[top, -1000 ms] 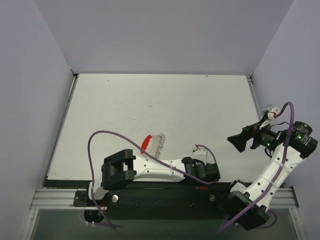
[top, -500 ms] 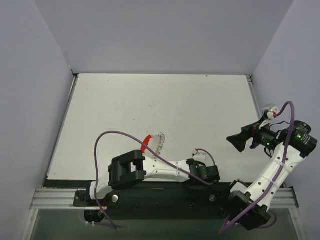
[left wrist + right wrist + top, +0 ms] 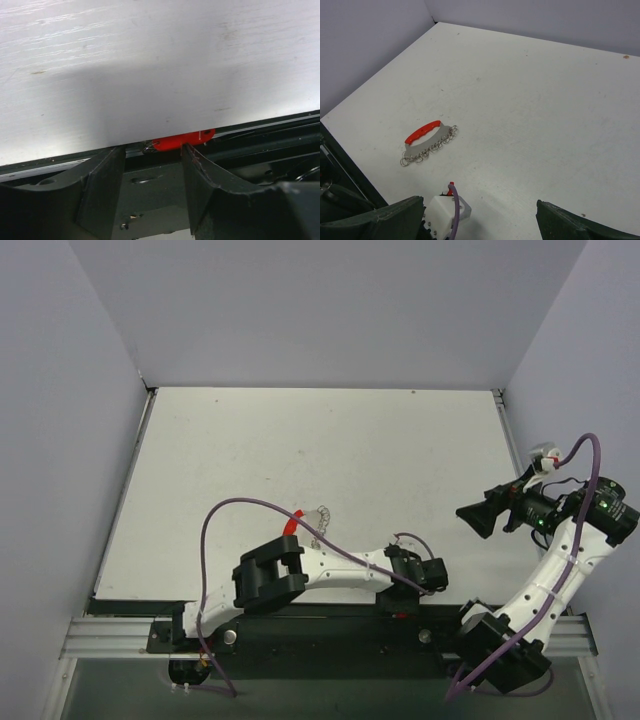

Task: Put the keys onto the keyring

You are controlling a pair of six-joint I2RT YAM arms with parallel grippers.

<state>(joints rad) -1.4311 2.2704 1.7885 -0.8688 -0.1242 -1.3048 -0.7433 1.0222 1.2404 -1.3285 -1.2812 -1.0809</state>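
Lying on the white bench [image 3: 300,440], just lower-left of centre in the top view, the keyring's small rings form a lacy silver row. The keyring's handle, a red arc, sits right along their upper-left side in the right wrist view, approx. as long as the row; whether any key is threaded on the rings is too small to tell. A purple cable [image 3: 250,503] arcs over that spot in the top view. The left arm [image 3: 330,568] stretches to the right along the bottom edge of the bench, its elbow just below the keyring. The left pincer [image 3: 430,575] sits bottom centre-right, well apart from the keyring. Its fingers [image 3: 102,185] stand apart w/ nothing between them. The left wrist view looks past them at the bench's near edge and a small red piece [image 3: 182,140] there; can't tell what that is. The right arm [image 3: 545,570] rises at the right edge of the top view. The right pincer [image 3: 476,521] points left, fingers wide apart & empty, w/ the keyring in the mid-left of its own view.
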